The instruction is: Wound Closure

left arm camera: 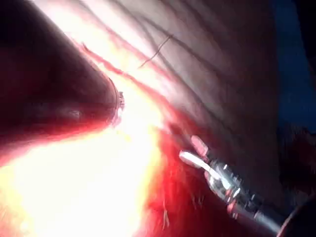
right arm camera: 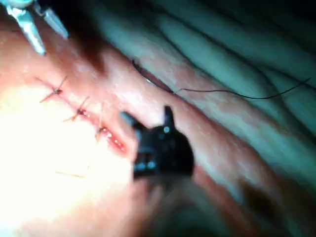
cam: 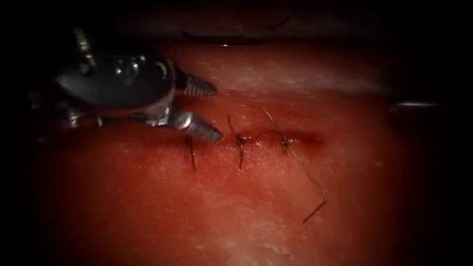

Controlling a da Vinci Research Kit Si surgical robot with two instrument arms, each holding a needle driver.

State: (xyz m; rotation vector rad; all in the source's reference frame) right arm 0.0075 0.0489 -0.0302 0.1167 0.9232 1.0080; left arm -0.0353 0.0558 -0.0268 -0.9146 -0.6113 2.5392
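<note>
Both gripper [cam: 209, 111] jaws gape empty; needle [right arm camera: 148, 79] indistinct on tissue [cam: 246, 207].

One piece of tissue [cam: 256, 207] lies under the lights, with one cut [cam: 276, 140] across it. Three stitches cross that cut: one [cam: 190, 152] right at the left tool's [cam: 211, 111] jaw tips, one [cam: 240, 141] just beyond them, one [cam: 285, 142] farther off. Two tools show, the right tool [right arm camera: 145, 118] too, both with jaws parted, holding nothing. One loose thread [right arm camera: 237, 93] and one needle [right arm camera: 150, 79] lie beyond the right tool's jaws.
</note>
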